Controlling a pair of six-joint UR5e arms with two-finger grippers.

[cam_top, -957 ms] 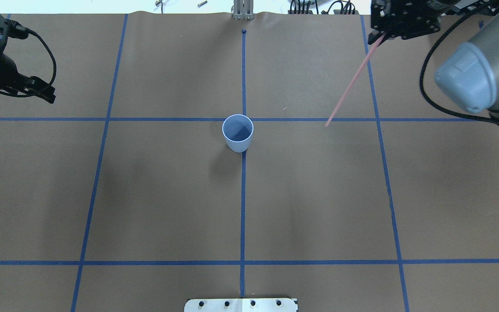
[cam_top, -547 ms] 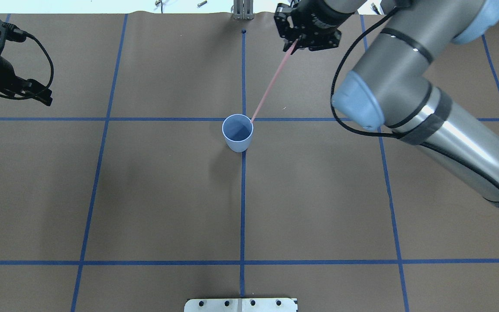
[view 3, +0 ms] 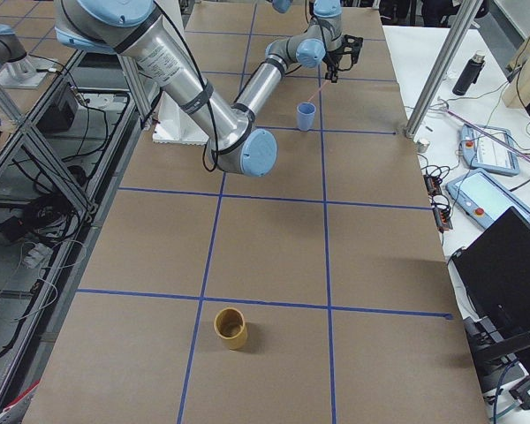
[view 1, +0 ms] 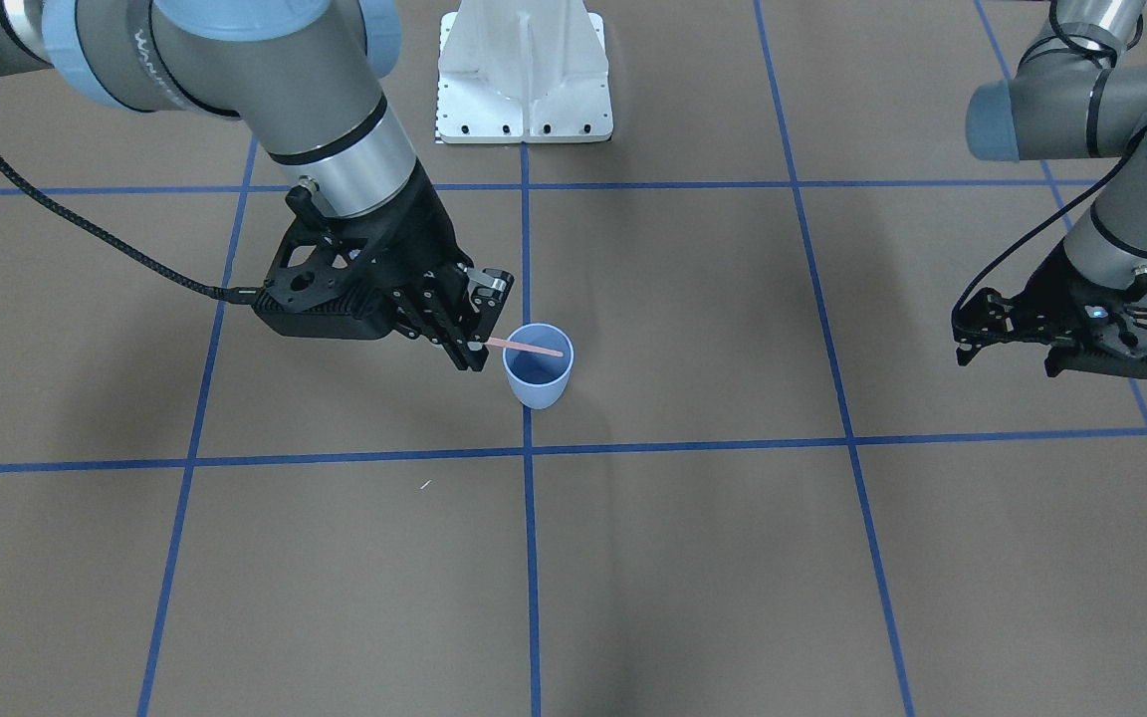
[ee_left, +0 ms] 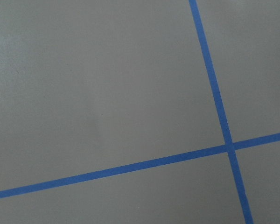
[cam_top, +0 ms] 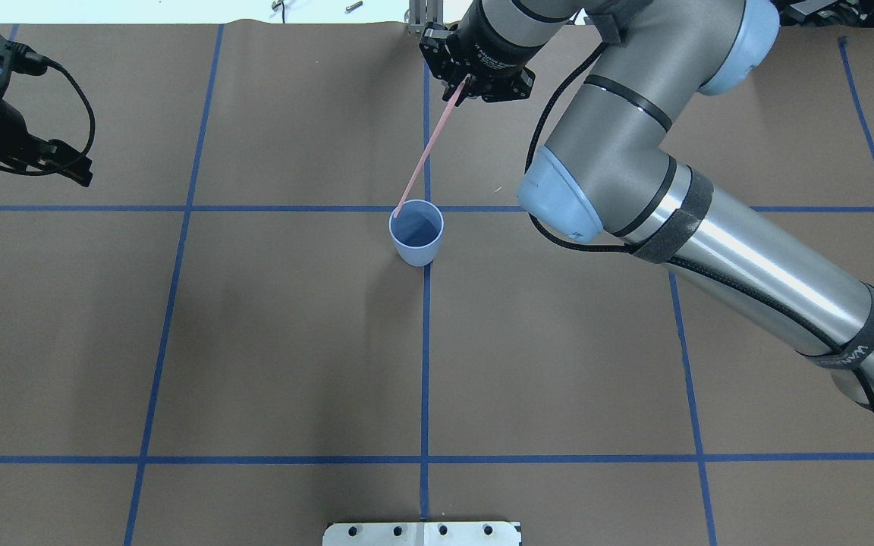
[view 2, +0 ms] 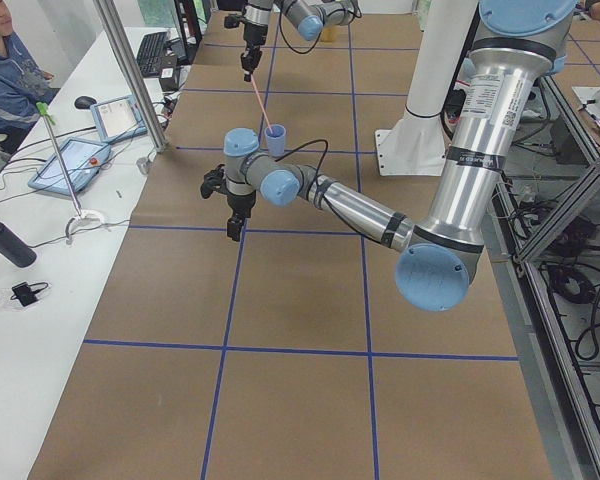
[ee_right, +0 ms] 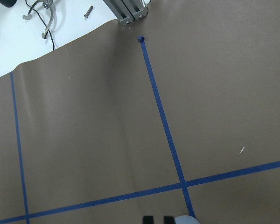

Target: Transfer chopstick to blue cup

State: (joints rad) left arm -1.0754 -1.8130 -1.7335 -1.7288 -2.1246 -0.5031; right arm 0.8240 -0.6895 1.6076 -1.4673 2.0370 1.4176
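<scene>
One chopstick (cam_top: pixel 430 148) in right claw (cam_top: pixel 466 82)

We see the right gripper (cam_top: pixel 462 83) near the table's (cam_top: pixel 270 341) far edge, pinching the top end of the pink chopstick (cam_top: pixel 425 152). The chopstick slants toward us across a blue tape line (cam_top: pixel 425 364), its lower tip at the left rim of the blue cup (cam_top: pixel 416 246); we cannot tell whether it has entered. The left gripper (cam_top: pixel 77 173) hangs well apart at the left edge.

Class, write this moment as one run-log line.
right pincer: grips chopstick | tip: over blue cup mouth | left pincer: off aside
</scene>
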